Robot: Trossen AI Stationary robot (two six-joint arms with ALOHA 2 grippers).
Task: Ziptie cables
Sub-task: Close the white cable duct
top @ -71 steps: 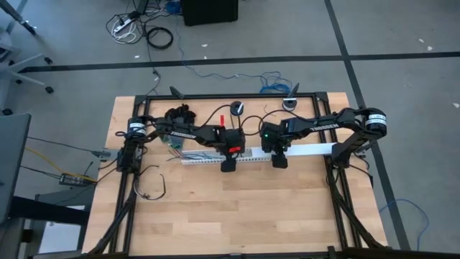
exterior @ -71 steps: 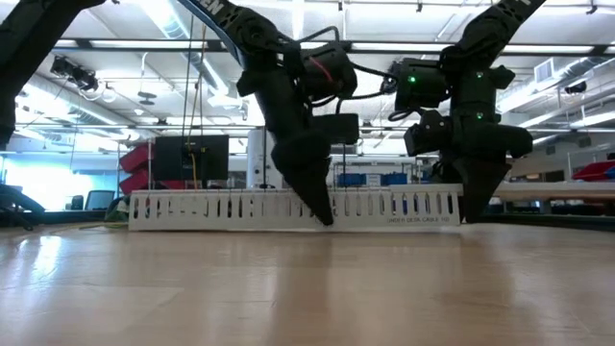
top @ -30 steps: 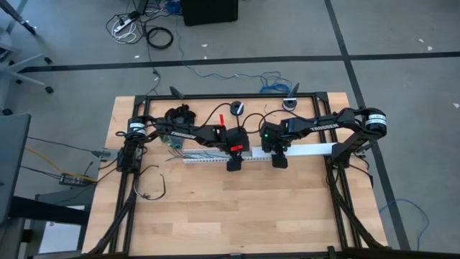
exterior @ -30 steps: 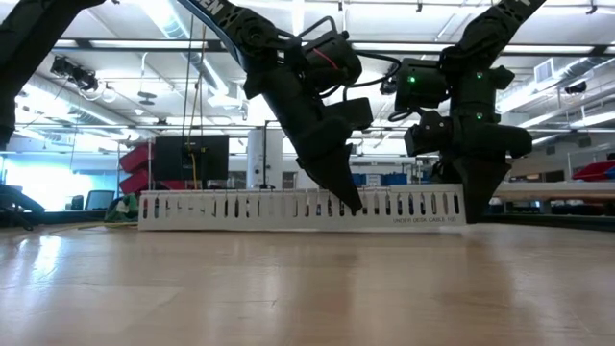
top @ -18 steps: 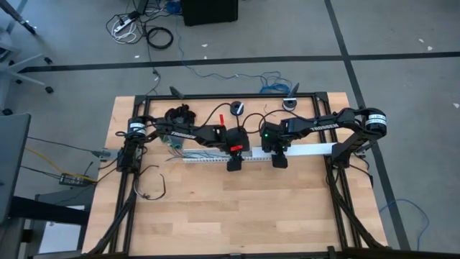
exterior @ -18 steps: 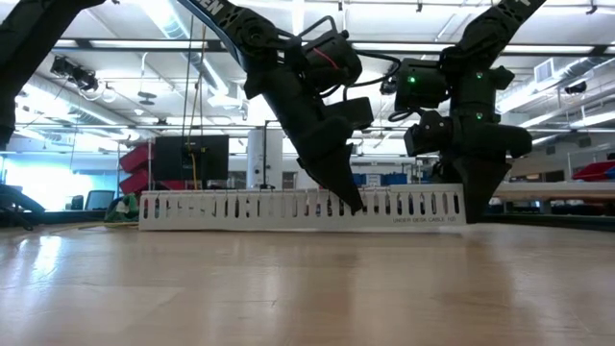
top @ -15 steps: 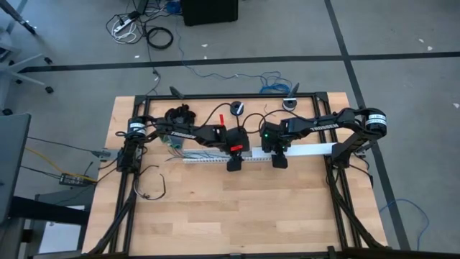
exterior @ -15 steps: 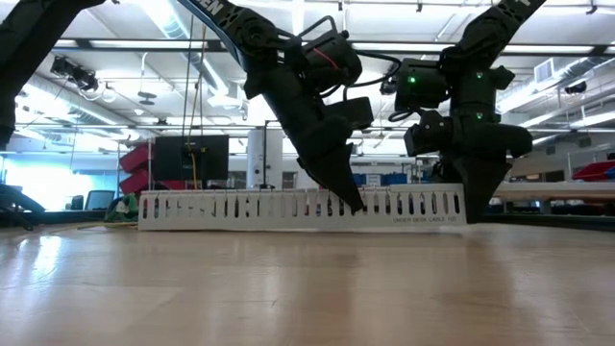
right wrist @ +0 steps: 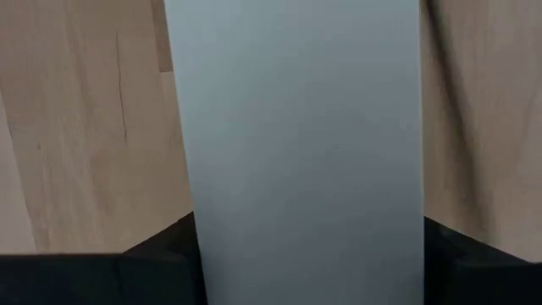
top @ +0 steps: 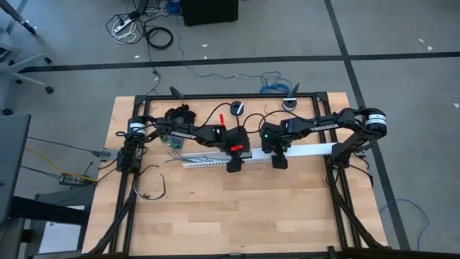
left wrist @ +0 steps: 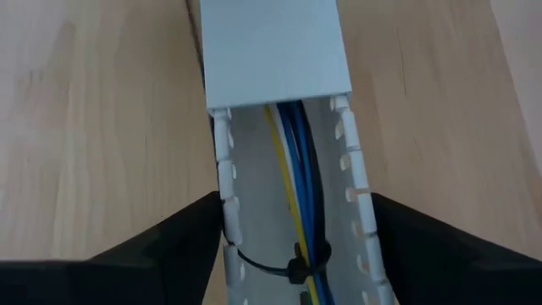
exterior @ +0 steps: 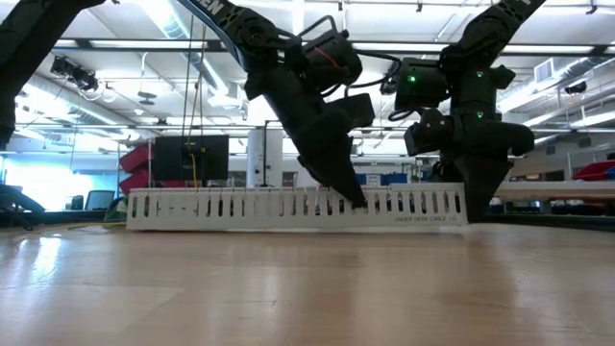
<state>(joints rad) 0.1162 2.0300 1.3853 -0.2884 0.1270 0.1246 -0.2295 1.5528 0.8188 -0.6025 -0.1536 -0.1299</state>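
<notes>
The cables [left wrist: 298, 182] lie inside the white slotted duct [top: 208, 162] on the counter [top: 237, 208], already cinched by a black ziptie [left wrist: 292, 269], while the left gripper [left wrist: 292, 229] straddles the duct with fingers spread clear of its walls and the right gripper [right wrist: 296, 246] clasps the duct's grey cover [right wrist: 292, 127], so the next move likely calls for sliding that cover along.

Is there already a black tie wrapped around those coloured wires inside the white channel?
Yes, in the left wrist view a black zip tie loops around the wires lying in the open white channel.

Two black arms are seen; white lettering, a red patch and a green light are borne on them.
</notes>
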